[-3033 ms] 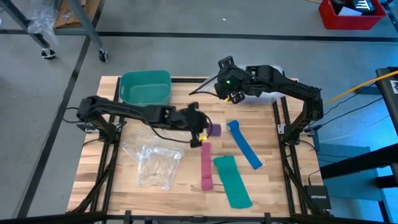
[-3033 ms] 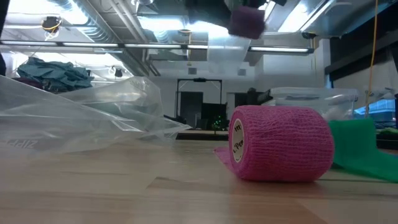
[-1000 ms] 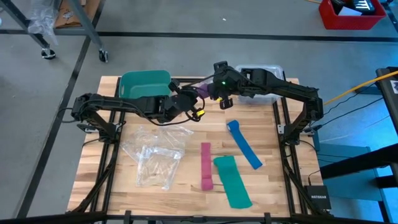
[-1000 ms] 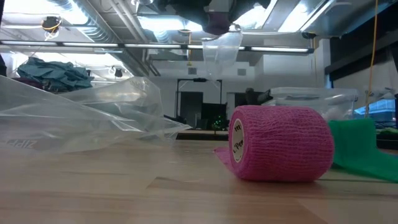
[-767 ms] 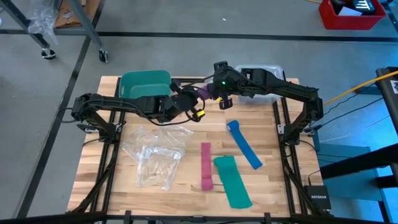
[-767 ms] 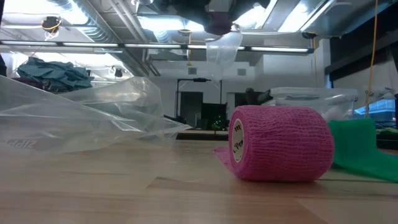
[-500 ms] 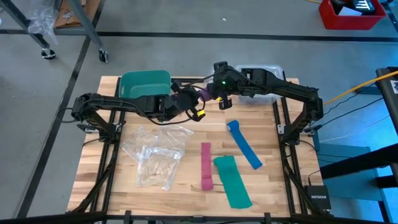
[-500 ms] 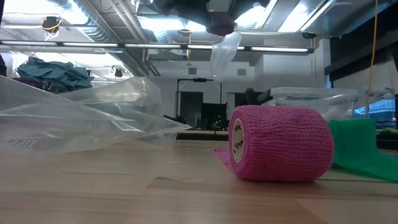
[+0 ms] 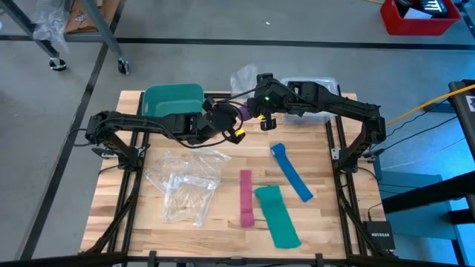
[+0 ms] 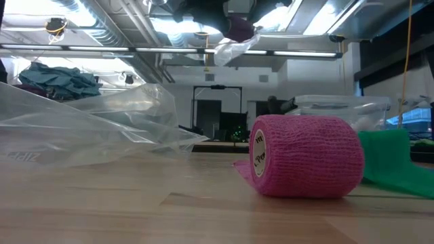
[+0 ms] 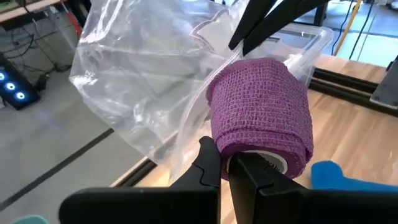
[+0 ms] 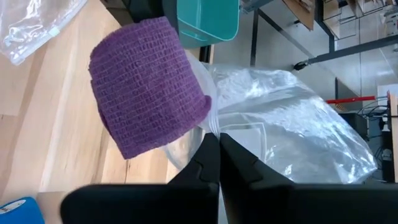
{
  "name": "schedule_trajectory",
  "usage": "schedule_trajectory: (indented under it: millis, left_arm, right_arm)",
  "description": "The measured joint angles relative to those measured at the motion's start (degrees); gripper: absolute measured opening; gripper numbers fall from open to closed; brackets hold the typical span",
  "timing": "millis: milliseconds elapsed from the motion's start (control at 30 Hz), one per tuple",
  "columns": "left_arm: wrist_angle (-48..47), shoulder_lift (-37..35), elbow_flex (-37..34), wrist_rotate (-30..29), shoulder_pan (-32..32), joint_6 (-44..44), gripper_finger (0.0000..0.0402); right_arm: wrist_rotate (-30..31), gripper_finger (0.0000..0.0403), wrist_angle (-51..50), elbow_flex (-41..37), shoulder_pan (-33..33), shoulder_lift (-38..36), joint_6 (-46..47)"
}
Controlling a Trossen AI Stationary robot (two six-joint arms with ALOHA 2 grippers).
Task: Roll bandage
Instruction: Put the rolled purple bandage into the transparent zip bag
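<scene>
The bandage (image 9: 240, 111) is a stubby purple roll (image 11: 261, 112) held high over the table's far middle. My left gripper (image 9: 231, 119) is shut on it, coming from the table's left. My right gripper (image 9: 253, 106), reaching from the right, is shut on a small clear plastic bag (image 9: 243, 76). The bag billows up beyond the roll (image 12: 149, 87), and its mouth lies against the roll's side. In the low view the roll (image 10: 239, 27) and the bag (image 10: 234, 46) show at the top of the picture. My left gripper (image 11: 227, 165) pinches the rim of the roll's near end (image 11: 235, 148), beside its white core (image 11: 268, 163); the fingers hide the exact spot. The roll is lifted clear of the table and juts out past the fingertips. My right gripper (image 12: 219, 149) pinches the bag's edge (image 12: 214, 127) between its two fingertips. The rest of the bag (image 12: 292, 124) spreads slack beyond the fingers, clear of the table.
A green bin (image 9: 174, 104) stands at the far left and a clear lidded box (image 9: 315, 89) at the far right. A larger clear bag (image 9: 185, 185) lies left of centre. Pink (image 9: 246, 196), blue (image 9: 291, 172) and green (image 9: 277, 215) strips lie near the middle.
The small clear bag, which hung down below the grippers, has swung up and over toward the table's far edge and now billows beyond them. Both grippers have moved, shut, with the purple roll between them.
</scene>
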Motion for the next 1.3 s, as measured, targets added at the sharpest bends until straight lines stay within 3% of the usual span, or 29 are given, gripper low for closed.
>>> schedule_trajectory:
  millis: [367, 733, 900, 1033, 1300]
  left_arm:
    - [3.5, -0.3, 0.0, 0.0, -0.1, 11.8, 0.0]
    - [3.3, -4.9, 0.0, -0.8, -1.2, 12.1, 0.0]
    - [3.7, -5.5, 0.0, -4.5, -1.2, 12.3, 0.0]
    - [3.8, -5.5, 0.0, -5.3, -1.3, 12.1, 0.0]
    - [4.2, -5.7, 0.0, -14.6, -1.1, 12.1, 0.0]
  right_arm:
    - [-4.3, 0.0001, 0.3, 2.0, 0.0, 0.0, -7.1]
    - [-6.9, 0.0001, -1.4, 6.6, 0.0, 0.0, -9.5]
    - [-12.1, 0.0001, -0.7, 6.6, -0.1, 0.0, -7.5]
    - [-12.9, 0.0001, -1.0, 6.6, 0.0, 0.0, -5.5]
    - [-13.7, 0.0001, -1.5, 6.6, 0.1, 0.0, -4.8]
